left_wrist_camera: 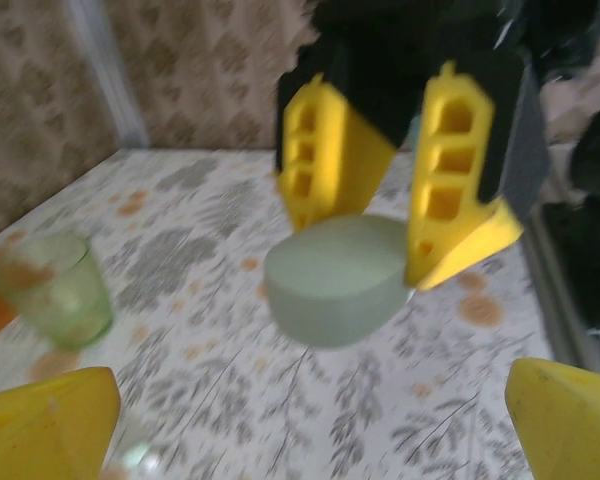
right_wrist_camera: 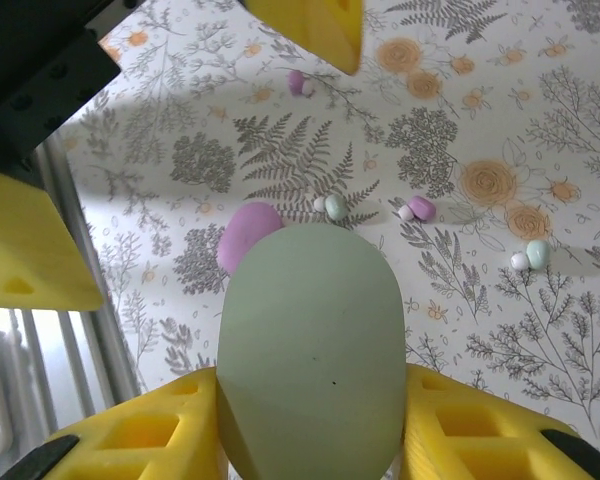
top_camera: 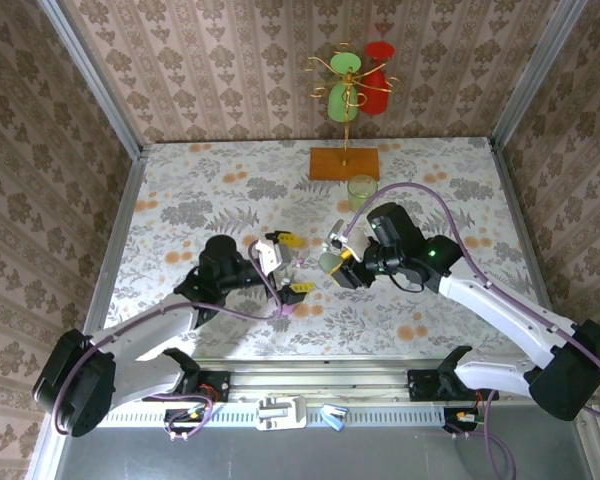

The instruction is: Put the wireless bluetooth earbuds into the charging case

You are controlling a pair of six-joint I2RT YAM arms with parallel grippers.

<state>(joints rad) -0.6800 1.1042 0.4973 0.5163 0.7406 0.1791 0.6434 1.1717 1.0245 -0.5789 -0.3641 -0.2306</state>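
Right fingers [right_wrist_camera: 140,440] clamp the green case [right_wrist_camera: 310,340]; left fingers [left_wrist_camera: 40,415] stand apart, empty. The smooth case may slip or twist when pried open, dropping onto the bench [right_wrist_camera: 540,120].

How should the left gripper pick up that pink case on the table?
Come straight down and pinch the pink case across its shorter width: it lies flat, low and rounded, so a sideways approach would likely slip. The green case hides its near end.

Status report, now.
Right gripper shut on green case. Left gripper open, empty. Earbuds loose on table, near pink case.
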